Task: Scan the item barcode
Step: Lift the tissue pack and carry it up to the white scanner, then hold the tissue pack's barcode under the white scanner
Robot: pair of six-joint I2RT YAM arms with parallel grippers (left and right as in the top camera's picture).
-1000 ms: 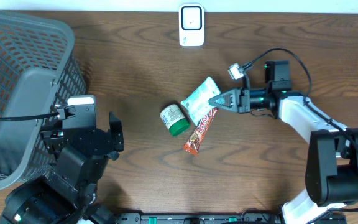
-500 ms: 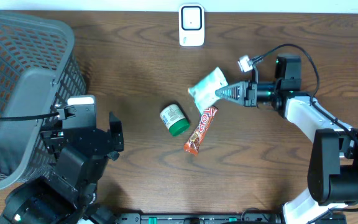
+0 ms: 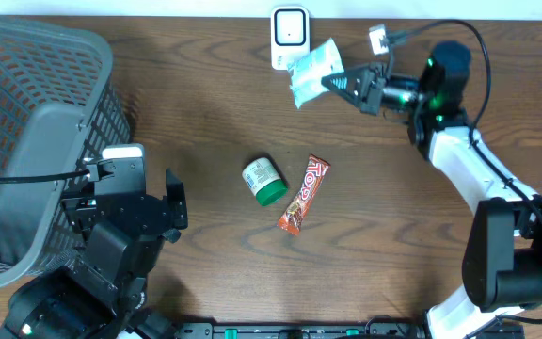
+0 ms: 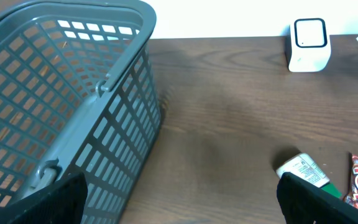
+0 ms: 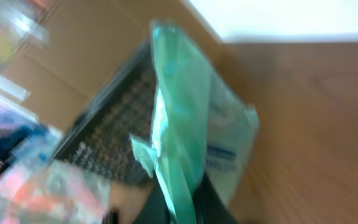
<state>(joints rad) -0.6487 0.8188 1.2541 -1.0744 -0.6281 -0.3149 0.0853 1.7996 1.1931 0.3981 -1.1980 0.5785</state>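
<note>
My right gripper (image 3: pixel 332 83) is shut on a pale green and white packet (image 3: pixel 312 70), held in the air just right of the white barcode scanner (image 3: pixel 290 38) at the table's far edge. In the right wrist view the packet (image 5: pixel 191 137) rises from between the black fingers (image 5: pixel 216 202) and the picture is blurred. My left gripper (image 4: pixel 179 202) stands open near the table's left front, with nothing between its fingers (image 4: pixel 319 202). In that view the scanner (image 4: pixel 307 45) stands upright at the far right.
A grey mesh basket (image 3: pixel 26 141) fills the left side. A green-capped small jar (image 3: pixel 264 180) and a red snack bar (image 3: pixel 305 195) lie in the middle of the table; the jar (image 4: pixel 303 171) shows beside the left gripper's right finger.
The right arm has lifted the packet off the table and carried it back, up beside the scanner. The left arm, jar and snack bar have not moved.
</note>
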